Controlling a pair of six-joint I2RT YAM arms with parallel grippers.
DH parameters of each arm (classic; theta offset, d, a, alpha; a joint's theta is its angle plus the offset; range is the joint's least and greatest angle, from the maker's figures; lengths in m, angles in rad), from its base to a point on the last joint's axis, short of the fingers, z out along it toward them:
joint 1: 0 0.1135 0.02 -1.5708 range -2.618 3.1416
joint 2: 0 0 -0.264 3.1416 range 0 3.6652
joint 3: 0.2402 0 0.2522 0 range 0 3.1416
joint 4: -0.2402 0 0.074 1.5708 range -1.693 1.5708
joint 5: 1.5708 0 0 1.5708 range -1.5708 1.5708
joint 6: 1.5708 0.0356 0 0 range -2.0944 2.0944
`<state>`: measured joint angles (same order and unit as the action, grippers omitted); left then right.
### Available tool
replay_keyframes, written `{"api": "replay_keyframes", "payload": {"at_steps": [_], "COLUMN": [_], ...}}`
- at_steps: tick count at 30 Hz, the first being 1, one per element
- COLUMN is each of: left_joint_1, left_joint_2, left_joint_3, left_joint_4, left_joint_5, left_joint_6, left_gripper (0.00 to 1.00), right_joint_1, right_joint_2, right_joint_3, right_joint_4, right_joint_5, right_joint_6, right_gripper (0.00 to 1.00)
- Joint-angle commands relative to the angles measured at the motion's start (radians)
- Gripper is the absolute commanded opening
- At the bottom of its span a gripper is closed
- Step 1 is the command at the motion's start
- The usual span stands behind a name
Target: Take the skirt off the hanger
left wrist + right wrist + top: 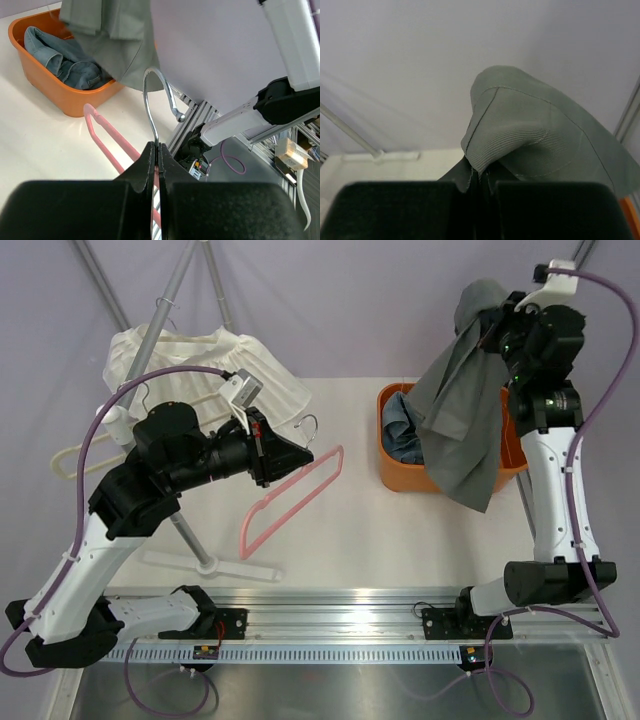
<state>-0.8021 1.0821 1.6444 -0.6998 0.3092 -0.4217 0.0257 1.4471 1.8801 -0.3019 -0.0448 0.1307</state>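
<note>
Hanger (107, 129) pinched at hook by closed left claw (156, 150), held aside. Skirt (455, 430), off hanger, gripped by closed right claw (480, 172) over bin (395, 478), likely for drop.

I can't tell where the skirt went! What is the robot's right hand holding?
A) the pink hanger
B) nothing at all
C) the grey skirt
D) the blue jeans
C: the right hand is pinched shut on a fold of the grey skirt, which hangs over the orange basket, while the pink hanger is in the left hand.
</note>
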Motion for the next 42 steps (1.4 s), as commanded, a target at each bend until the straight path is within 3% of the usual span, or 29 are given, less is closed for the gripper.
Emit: {"api": "replay_keyframes", "payload": {"at_steps": [1, 6, 9, 14, 19, 27, 34, 38, 42], "left_joint_1": [0.001, 0.001, 0.001, 0.000, 0.001, 0.001, 0.000, 0.000, 0.000], "left_joint_2": [-0.004, -0.005, -0.002, -0.016, -0.017, -0.016, -0.013, -0.024, -0.031], "left_joint_3": [-0.008, -0.029, -0.029, -0.050, -0.044, -0.029, -0.038, -0.046, -0.058], "left_joint_4": [0.086, 0.109, 0.114, 0.132, 0.123, 0.091, 0.100, 0.100, 0.108], "left_joint_5": [0.002, 0.010, 0.027, 0.024, 0.024, 0.011, 0.021, 0.022, 0.024], "left_joint_6": [0.004, -0.015, -0.031, -0.046, -0.046, -0.031, -0.037, -0.038, -0.040], "left_gripper": [0.00, 0.00, 0.00, 0.00, 0.00, 0.00, 0.00, 0.00, 0.00], "right_joint_1": [-0.009, -0.009, -0.010, -0.009, -0.010, -0.018, -0.055, -0.056, -0.056], "right_joint_2": [-0.005, 0.054, 0.102, 0.122, 0.205, 0.260, 0.225, 0.173, 0.022], "right_joint_3": [-0.093, -0.118, -0.014, 0.120, 0.281, 0.294, 0.180, 0.107, -0.222], "right_joint_4": [0.054, -0.075, -0.144, -0.053, -0.009, 0.049, 0.075, -0.079, -0.111], "right_joint_5": [0.068, 0.202, 0.153, 0.050, 0.072, 0.115, 0.189, 0.339, 0.312], "right_joint_6": [0.052, 0.176, 0.196, 0.294, 0.334, 0.359, 0.360, 0.334, 0.391], "right_gripper": [0.00, 0.00, 0.00, 0.00, 0.00, 0.00, 0.00, 0.00, 0.00]}}
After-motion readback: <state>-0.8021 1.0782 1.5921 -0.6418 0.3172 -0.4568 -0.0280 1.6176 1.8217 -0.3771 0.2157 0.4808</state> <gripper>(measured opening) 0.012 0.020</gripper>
